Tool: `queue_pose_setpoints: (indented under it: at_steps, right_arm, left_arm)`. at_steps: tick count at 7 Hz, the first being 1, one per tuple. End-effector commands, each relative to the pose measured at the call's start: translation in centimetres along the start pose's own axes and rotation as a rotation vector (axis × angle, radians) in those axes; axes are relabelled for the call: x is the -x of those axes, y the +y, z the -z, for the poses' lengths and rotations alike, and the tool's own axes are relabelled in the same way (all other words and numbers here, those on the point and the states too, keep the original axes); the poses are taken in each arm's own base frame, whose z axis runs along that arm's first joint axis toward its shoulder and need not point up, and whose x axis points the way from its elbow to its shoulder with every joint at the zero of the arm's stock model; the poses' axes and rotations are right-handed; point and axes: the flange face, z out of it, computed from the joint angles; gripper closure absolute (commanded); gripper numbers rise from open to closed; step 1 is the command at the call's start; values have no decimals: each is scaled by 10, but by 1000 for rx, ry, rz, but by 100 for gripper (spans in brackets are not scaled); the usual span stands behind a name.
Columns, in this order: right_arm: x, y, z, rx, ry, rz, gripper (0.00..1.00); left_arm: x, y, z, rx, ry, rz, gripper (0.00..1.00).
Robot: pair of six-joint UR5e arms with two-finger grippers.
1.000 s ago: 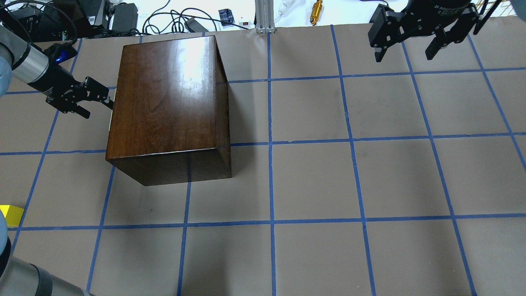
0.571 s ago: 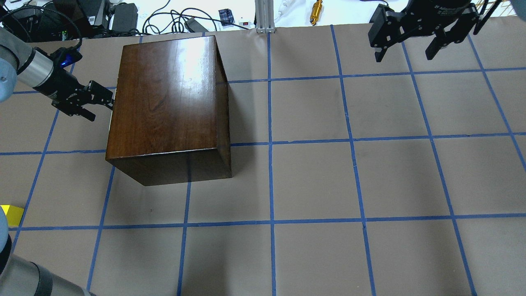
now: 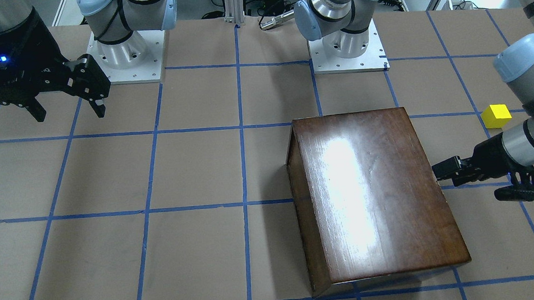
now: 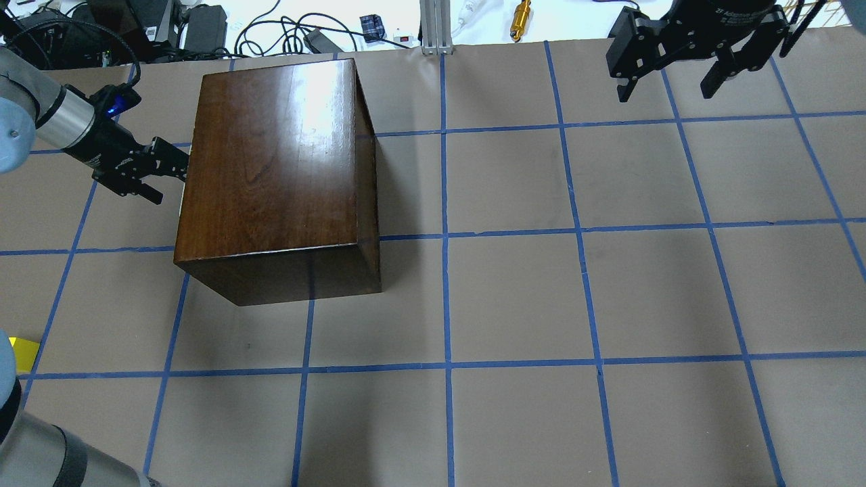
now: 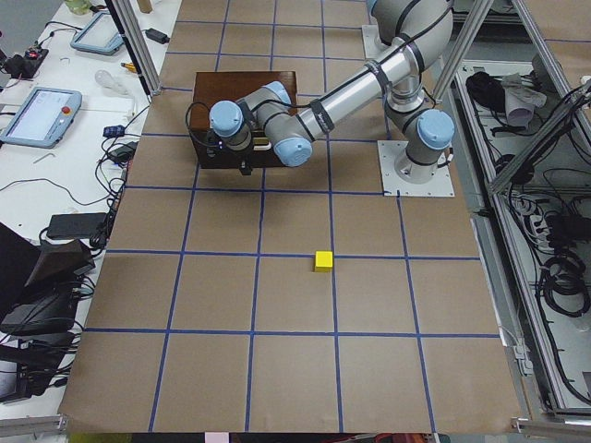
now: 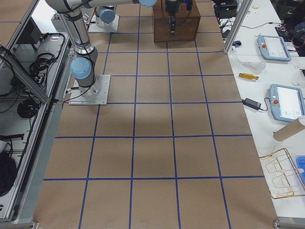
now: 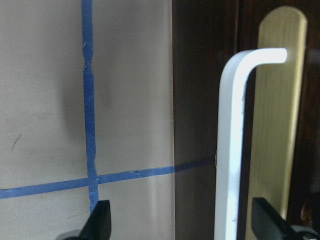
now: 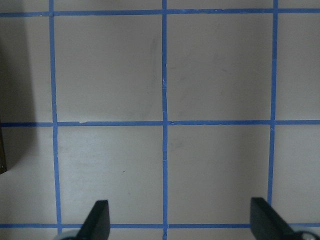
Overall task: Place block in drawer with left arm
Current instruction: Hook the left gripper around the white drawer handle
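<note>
Left gripper (image 7: 182,222): jaws wide, facing the shut drawer (image 7: 197,100) in the wooden box (image 3: 370,194), with the white handle (image 7: 230,150) between the fingertips and not gripped. Block (image 3: 496,115): on the counter (image 3: 202,174), well apart from the box. Right gripper (image 4: 670,78): jaws wide, holding nothing, above the counter.

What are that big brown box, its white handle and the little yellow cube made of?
Box: looks like dark-stained wood with a glossy varnish; grain streaks and a bright glare show on top. Handle: smooth white bar, perhaps plastic or painted metal. Yellow cube: plain, even matte colour, maybe painted wood, plastic or foam; unclear.
</note>
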Motion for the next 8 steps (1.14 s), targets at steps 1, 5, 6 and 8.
queue_pose_setpoints:
  at_steps: [1,5,6,8]
  right_arm:
    - [0,0,0,0,0,1,0]
    - [0,0,1,-1,1,1,0]
    - [-1,0,0,0,1,-1,0]
    - [-1,0,1,-1,1,-1,0]
  left_arm:
    - [8,0,-2,4,3,12,0]
    - [12,-1,-2,2,-5,6,0]
    - [12,-1,-1,1,-8,6,0]
    - [32,4,7,16,-67,23,0]
